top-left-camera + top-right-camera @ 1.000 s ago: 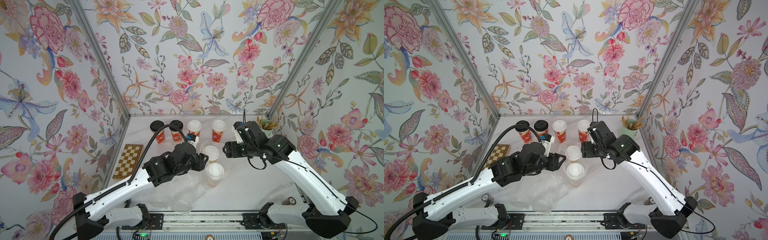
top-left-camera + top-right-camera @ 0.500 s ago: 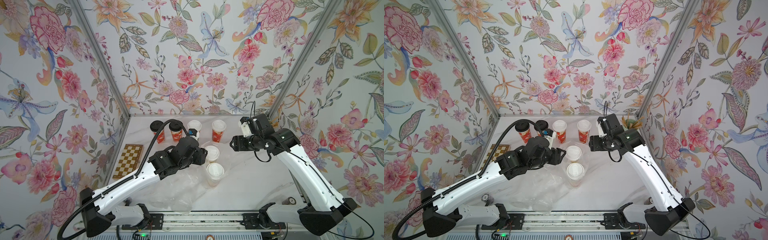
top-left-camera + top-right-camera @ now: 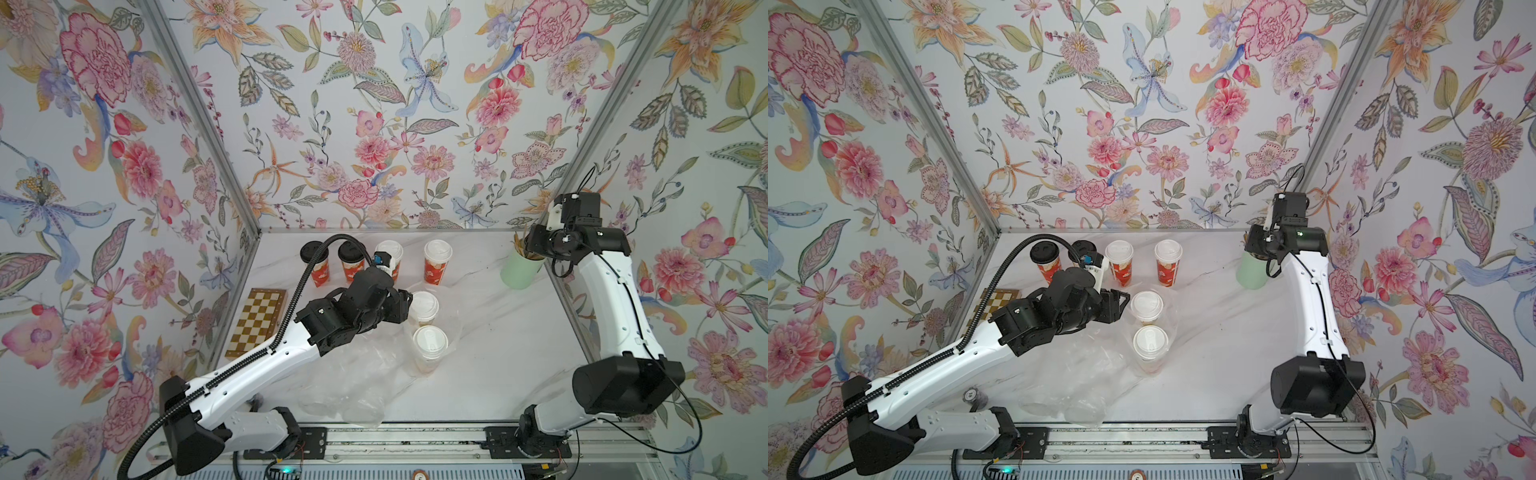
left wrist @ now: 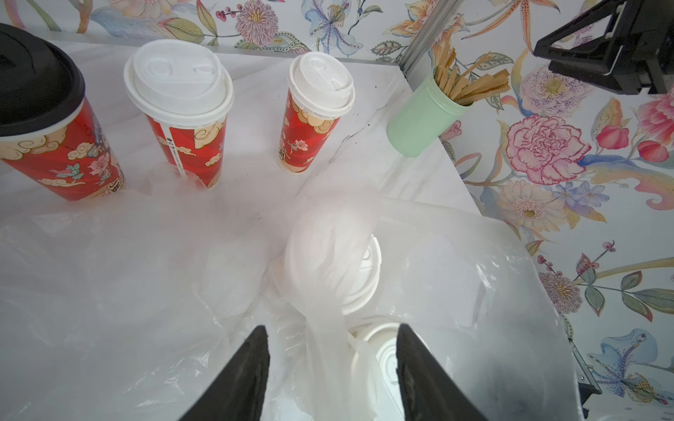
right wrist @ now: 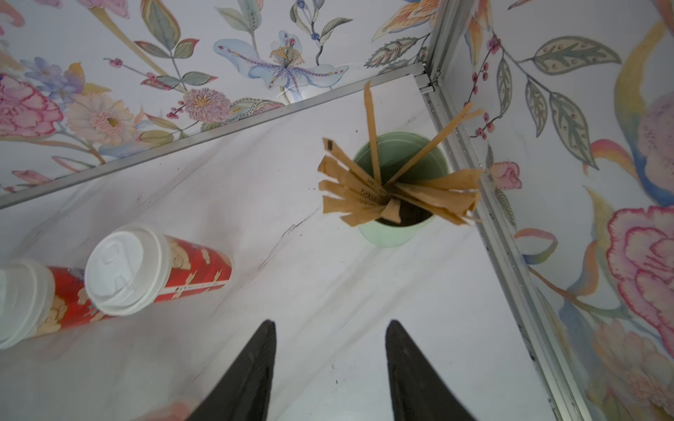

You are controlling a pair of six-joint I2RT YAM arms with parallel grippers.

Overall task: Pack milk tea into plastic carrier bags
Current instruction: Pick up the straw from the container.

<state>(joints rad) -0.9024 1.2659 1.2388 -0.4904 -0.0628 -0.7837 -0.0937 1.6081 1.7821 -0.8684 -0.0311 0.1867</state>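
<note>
I take the green cup [image 3: 517, 272] of sticks [image 5: 364, 197] as my marker. Farthest to its left lies the chessboard [image 3: 259, 322]. From there two black-lidded cups [image 3: 312, 254] and two white-lidded cups [image 3: 437, 250] stand in a row running toward it. My left gripper [image 4: 330, 330], left of the green cup and nearer me, has its jaws apart. A strand of the bag [image 4: 456, 262] runs loose between them, unpinched. That bag stands left of the green cup, with two bagged cups [image 3: 430, 340] upright inside. My right gripper [image 5: 330, 322] hangs close beside the green cup, jaws apart and empty.
</note>
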